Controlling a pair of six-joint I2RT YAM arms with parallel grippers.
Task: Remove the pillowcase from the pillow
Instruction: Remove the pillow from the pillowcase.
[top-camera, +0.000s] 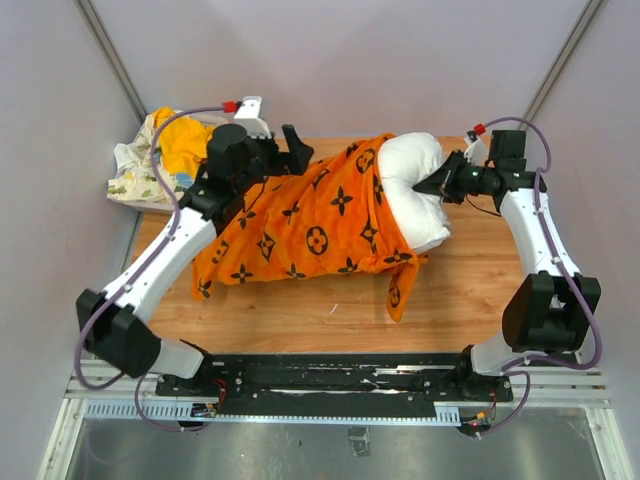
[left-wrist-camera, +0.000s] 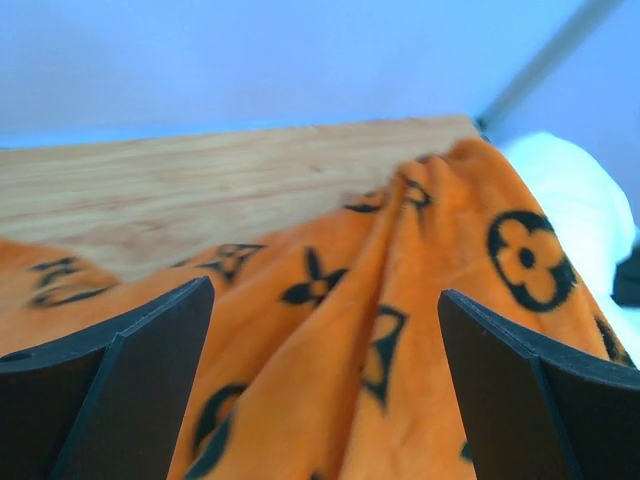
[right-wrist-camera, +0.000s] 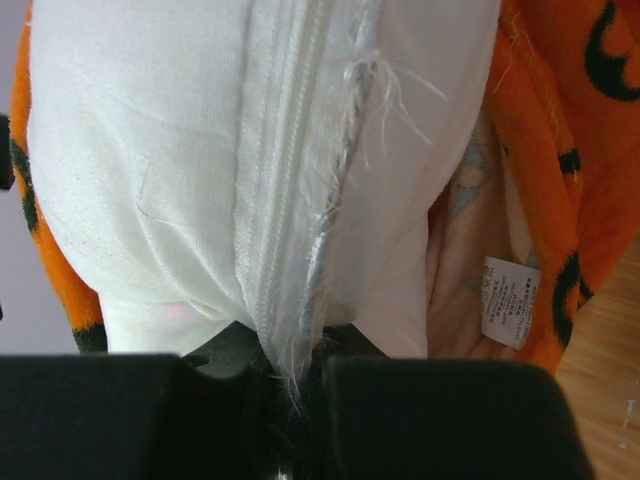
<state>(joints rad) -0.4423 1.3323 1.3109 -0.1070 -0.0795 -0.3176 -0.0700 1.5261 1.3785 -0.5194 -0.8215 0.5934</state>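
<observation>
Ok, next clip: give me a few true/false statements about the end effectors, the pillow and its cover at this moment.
1. The right end effector is shut on the pillow, pinching its seam. True.
2. The pillow sits fully inside the pillowcase. False: one end of the pillow is bare, sticking out of the cover on the robot's right.
3. The left end effector is shut on the pillowcase. False: it is open, with nothing between its jaws.
4. A white label shows on the inside of the pillowcase by its opening. True.
</observation>
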